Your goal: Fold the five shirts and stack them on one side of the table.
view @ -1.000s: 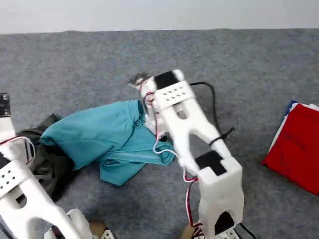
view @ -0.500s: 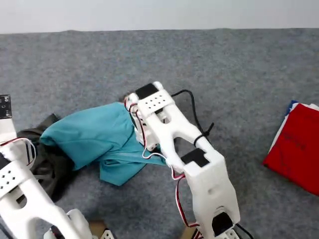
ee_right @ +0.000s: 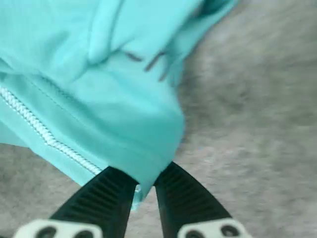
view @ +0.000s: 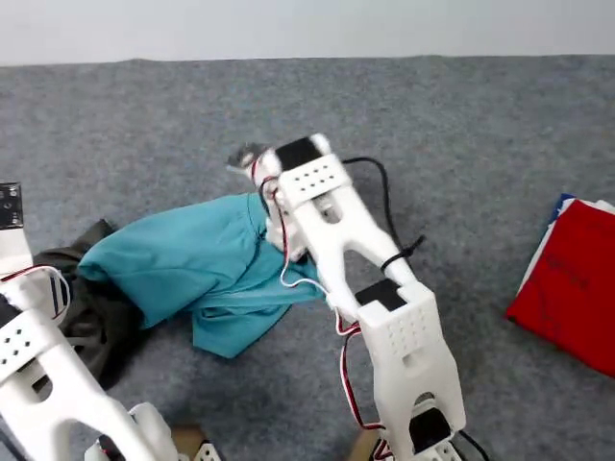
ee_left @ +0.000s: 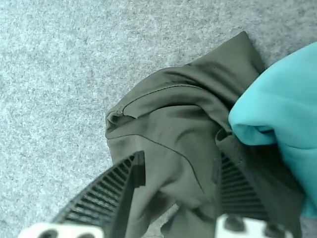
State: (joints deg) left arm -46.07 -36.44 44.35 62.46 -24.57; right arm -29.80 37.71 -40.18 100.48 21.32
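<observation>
progress looks partial, operator: your stack (view: 567,206) at 3 o'clock shows a red shirt (view: 572,283) on top, others beneath uncountable; the teal shirt (view: 183,259) lies crumpled toward 9 o'clock, overlapping the olive shirt (ee_left: 173,124); both await folding; your right gripper (ee_right: 146,179) pinches the teal hem; your left gripper (ee_left: 179,161) hangs spread over the olive shirt, grasping nothing.

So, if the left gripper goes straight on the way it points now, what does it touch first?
The left gripper would most likely meet the dark olive shirt, which lies straight ahead of its open jaws; depth is unclear.
</observation>
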